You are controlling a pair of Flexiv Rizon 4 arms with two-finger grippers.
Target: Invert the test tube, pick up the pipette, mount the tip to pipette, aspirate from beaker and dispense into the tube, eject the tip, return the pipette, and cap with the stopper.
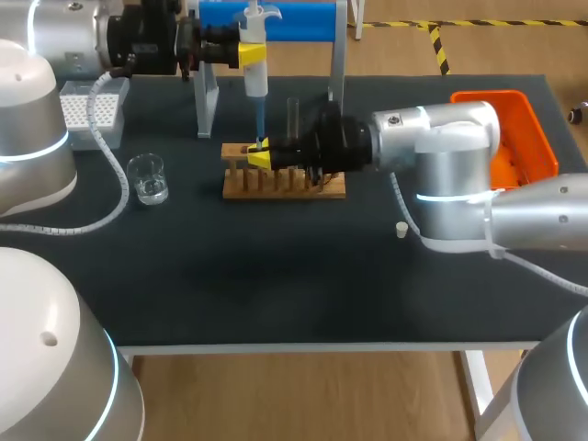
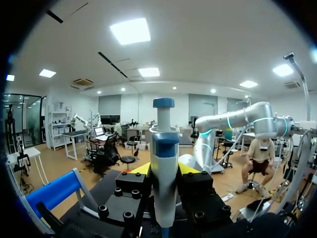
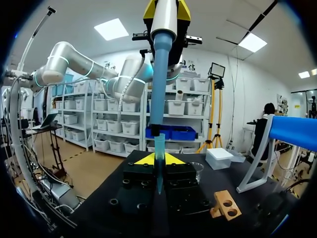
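The pipette [image 1: 255, 81] is held upright in the left tool [image 1: 253, 53]. The tool's yellow fingers are closed on the pipette body from two sides, above the middle of the tabletop [image 1: 276, 285] and toward its far edge. The pipette's blue lower end [image 1: 259, 124] points straight down and meets the right tool [image 1: 260, 156] over the left end of the wooden rack [image 1: 285, 184]. The right tool's fingers are set narrow, and a slim clear pipette tip [image 3: 158, 172] is gripped upright between them. The pipette's lower end is seen meeting the top of the tip in the right wrist view. The right part of the rack is covered by the right arm's wrist, so its holes there cannot be checked. Just behind the rack stands the pipette stand [image 1: 207, 101], with its white legs on either side of the pipette and its blue bar at the far edge. A glass beaker [image 1: 147, 179] stands well apart from the rack, toward the left edge. The grey tip box [image 1: 92, 110] is placed behind the beaker, near the far left corner. A white cable [image 1: 118, 188] from the left arm is draped across the tabletop between the two, close to the beaker. An orange bin [image 1: 514, 138] occupies the far right corner, partly hidden by the right arm. The small white stopper [image 1: 401, 230] lies alone on the tabletop right of the middle, just beside the right arm's elbow joint.
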